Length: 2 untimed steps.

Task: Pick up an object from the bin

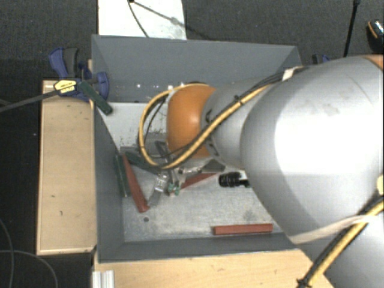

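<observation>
Grey bin [180, 71] w/ red-brown bar [242, 228], green strip [122, 176], black pc [231, 180]; tool [169, 188] mid-bin, grip unclear.

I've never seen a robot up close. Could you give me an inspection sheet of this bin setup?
Surface: grey bin floor, speckled with grit.
Job's things: red-brown stick and green stick at left, beside the claw.
Clutter: small black piece mid-bin; red-brown bar by the near wall.
Claw: low over the floor, left of centre.
Cables: yellow cable looped round the orange wrist cover.
Surroundings: dark carpet.
</observation>
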Tool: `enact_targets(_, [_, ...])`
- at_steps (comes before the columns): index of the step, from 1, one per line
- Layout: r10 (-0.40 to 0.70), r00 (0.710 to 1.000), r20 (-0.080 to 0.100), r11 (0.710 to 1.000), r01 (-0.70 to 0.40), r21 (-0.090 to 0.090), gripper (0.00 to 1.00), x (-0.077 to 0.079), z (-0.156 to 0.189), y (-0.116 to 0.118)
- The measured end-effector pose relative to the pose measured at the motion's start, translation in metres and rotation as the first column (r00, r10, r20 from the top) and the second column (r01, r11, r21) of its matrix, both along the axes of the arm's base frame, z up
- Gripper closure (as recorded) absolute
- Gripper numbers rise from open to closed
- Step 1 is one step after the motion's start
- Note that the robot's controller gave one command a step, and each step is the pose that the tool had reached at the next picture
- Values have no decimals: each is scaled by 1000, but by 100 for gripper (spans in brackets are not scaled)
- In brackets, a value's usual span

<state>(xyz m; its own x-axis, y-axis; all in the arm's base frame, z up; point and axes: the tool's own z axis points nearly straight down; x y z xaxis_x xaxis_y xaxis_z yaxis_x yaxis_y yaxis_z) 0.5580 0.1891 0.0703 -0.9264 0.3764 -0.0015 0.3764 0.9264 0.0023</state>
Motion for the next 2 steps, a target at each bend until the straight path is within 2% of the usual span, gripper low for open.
enact_targets(1, [-101, 995, -2, 995, 101, -2, 0, 14, 0, -55])
enact_targets(2, [-89, 996, -3, 996, 89, -2, 100, 13, 0, -53])
